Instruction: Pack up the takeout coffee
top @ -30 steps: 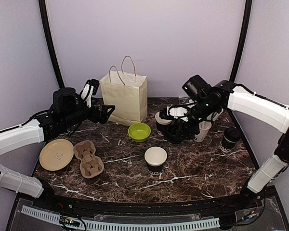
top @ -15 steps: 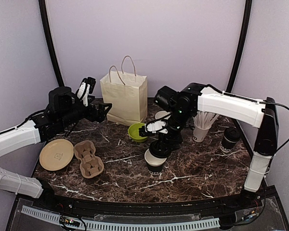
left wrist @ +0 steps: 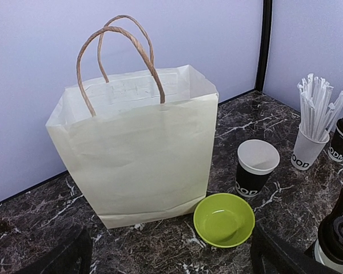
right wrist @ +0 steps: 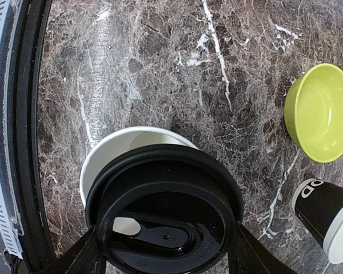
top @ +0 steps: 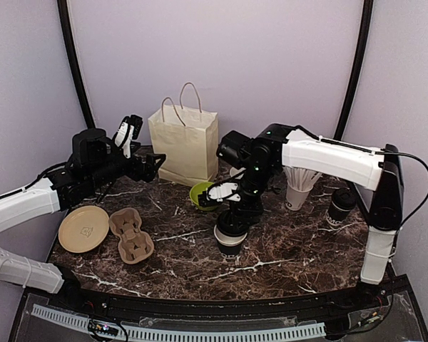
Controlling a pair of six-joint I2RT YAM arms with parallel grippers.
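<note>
The black lid (right wrist: 164,208) sits off-centre over the open coffee cup (right wrist: 106,154) — the cup's white rim shows as a crescent on one side only. A straight push down from here would likely catch a single edge, cock the lid, or tip the light paper cup, which stands free on the table (top: 299,253) near its front middle. Whether lid and rim already touch cannot be told. The lime-green bowl (right wrist: 323,111) and a second open coffee cup (left wrist: 257,168) lie close behind, but a small sideways correction has ample room.

The right arm reaches in from the right, its wrist bent steeply down over the cup, and the right fingers (right wrist: 248,257) are clamped on opposite sides of the lid. The left arm is held high toward the paper bag (left wrist: 137,154), roughly level — the left fingers (left wrist: 63,257) are spread apart and hold nothing. A lidded coffee cup (top: 340,206) waits at the far right.
</note>
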